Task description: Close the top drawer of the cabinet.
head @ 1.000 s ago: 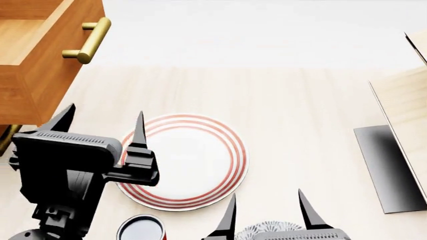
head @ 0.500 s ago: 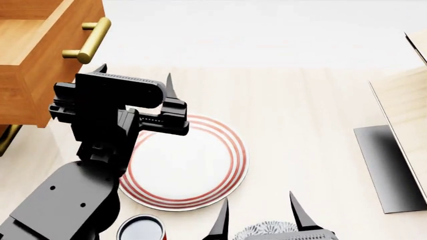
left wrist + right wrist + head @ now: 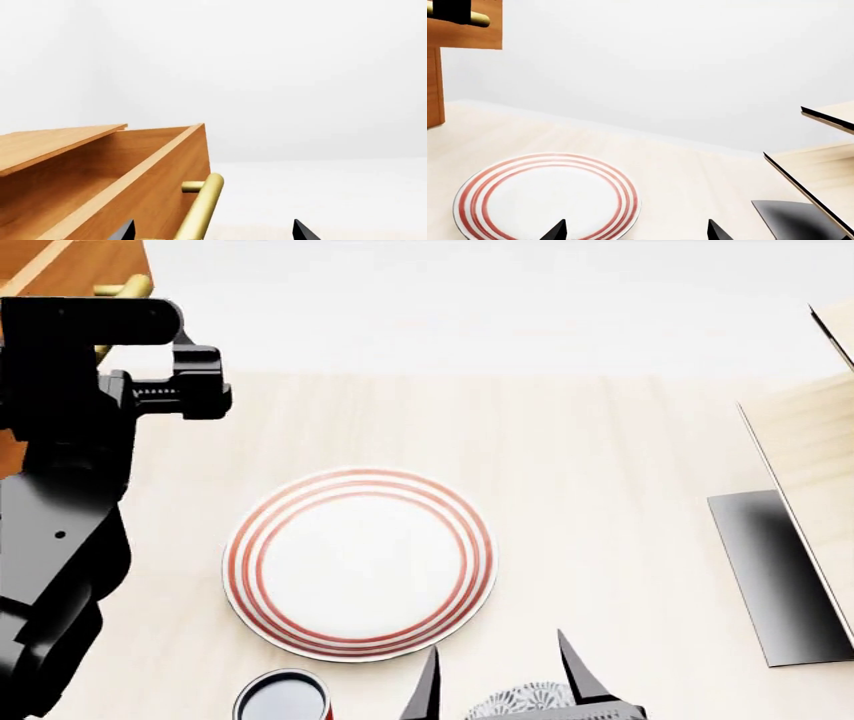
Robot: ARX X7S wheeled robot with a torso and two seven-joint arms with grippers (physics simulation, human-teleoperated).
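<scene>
My left gripper [image 3: 210, 231] is spread wide at the brass handle [image 3: 202, 207] of the top drawer [image 3: 127, 185], which stands pulled out. My right gripper [image 3: 497, 680] hovers open near the plate [image 3: 360, 562] on the surface [image 3: 601, 490].

The top drawer [image 3: 127, 185] stands pulled out at ten o'clock in the head view, its brass handle [image 3: 200, 210] jutting between the spread fingertips of the left gripper [image 3: 210, 232]. Open tabletop [image 3: 601, 440] lies from twelve to two o'clock. A striped plate [image 3: 360, 562] occupies the centre, and a pale rack [image 3: 807, 460] blocks three o'clock.
</scene>
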